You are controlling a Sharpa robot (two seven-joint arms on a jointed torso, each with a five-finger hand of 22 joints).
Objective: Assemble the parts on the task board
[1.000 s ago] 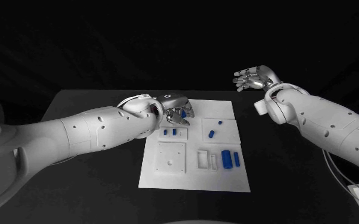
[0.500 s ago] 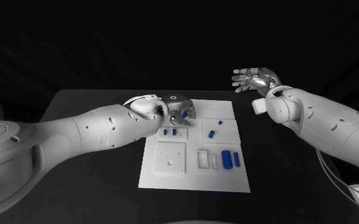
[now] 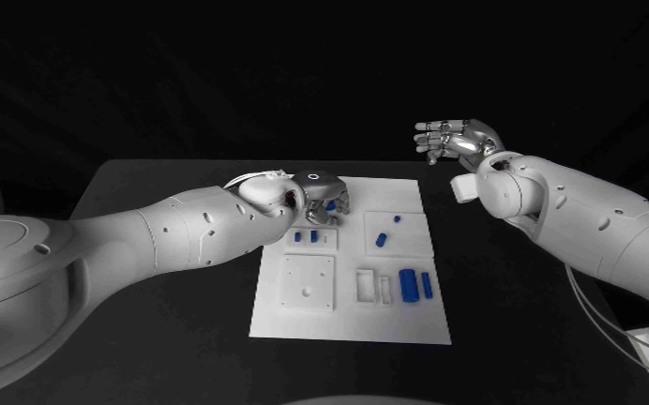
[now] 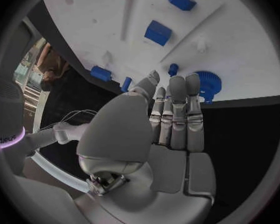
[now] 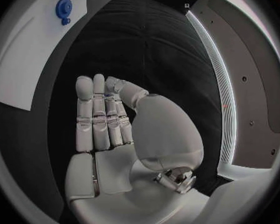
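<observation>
The board [image 3: 349, 278] lies flat in the middle of the black tabletop [image 3: 149, 264]. Blue parts lie on it: two small ones [image 3: 306, 235] beside each other in a recess near its far left corner, two more [image 3: 385, 235] in the recess to the right of these, and two long ones [image 3: 415, 284] nearer the board's front right. A blue gear [image 4: 205, 83] sits at the far edge of the board, just beside the fingertips of the left robot hand [image 3: 322, 201]. This robot hand hangs over the far left corner of the board, its fingers [image 4: 177, 114] bent and close together, holding nothing. The right robot hand [image 3: 455, 142] is raised well apart from the board, beyond its far right corner, also empty, with fingers [image 5: 96, 117] extended.
</observation>
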